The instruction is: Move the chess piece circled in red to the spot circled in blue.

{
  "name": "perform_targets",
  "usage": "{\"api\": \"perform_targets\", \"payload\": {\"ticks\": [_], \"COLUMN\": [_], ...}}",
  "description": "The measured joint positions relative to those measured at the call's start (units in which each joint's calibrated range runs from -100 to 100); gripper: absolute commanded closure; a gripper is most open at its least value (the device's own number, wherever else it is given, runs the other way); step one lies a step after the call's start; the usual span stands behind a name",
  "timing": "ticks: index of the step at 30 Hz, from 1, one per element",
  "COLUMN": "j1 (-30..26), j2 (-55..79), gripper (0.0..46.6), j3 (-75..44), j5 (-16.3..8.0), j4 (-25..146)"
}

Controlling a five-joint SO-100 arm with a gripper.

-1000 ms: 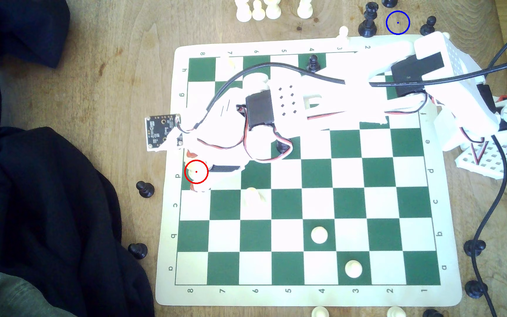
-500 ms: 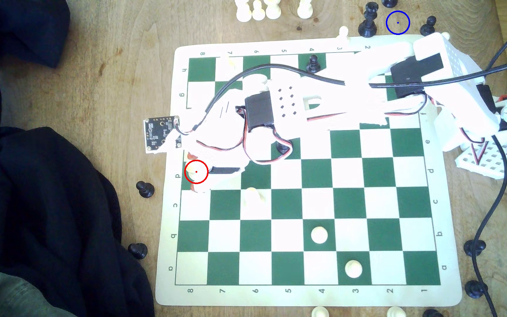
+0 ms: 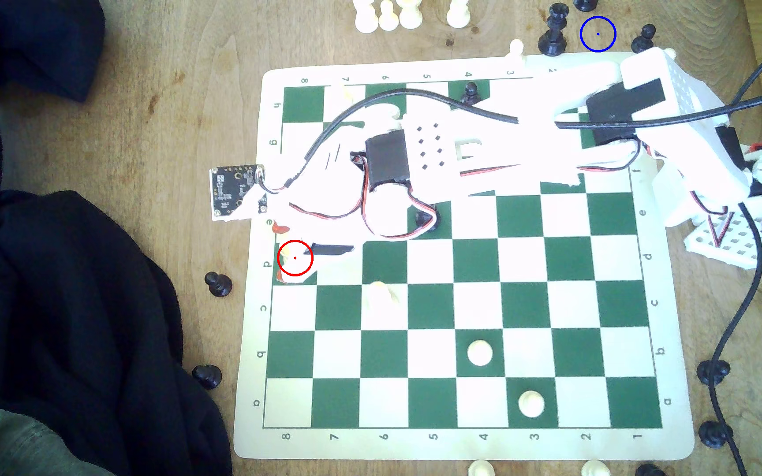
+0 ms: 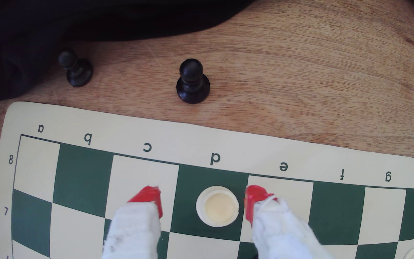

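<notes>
In the exterior view, the small cream-white plastic chess piece sits inside the red ring at the board's left edge, well apart from the blue-ringed spot of bare wood at far right. In the wrist view, the red-tipped white gripper straddles the piece on its green d-file square, jaws wide and holding nothing, so grasp, carry and placement all remain.

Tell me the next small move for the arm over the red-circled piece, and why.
Probably lower a little, then close. In the wrist view the gripper is open, its red-tipped fingers on either side of the chess piece on the green d8 square, with gaps on both sides; whether they are low enough I cannot tell.
</notes>
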Motion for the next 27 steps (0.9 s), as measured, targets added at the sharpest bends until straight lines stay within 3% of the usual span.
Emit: {"api": "perform_targets", "payload": {"ticks": [9, 13, 19, 27], "j1": [0.59, 0.66, 0.66, -0.07], "j2": [2.18, 2.6, 2.6, 3.35], "gripper": [31.1, 33.9, 42.3, 45.5], "j3": [0.0, 0.0, -0.09, -3.34], "j5": [0.29, 0.29, 0.29, 0.29], "j4": [0.0, 0.0, 0.0, 1.91]}}
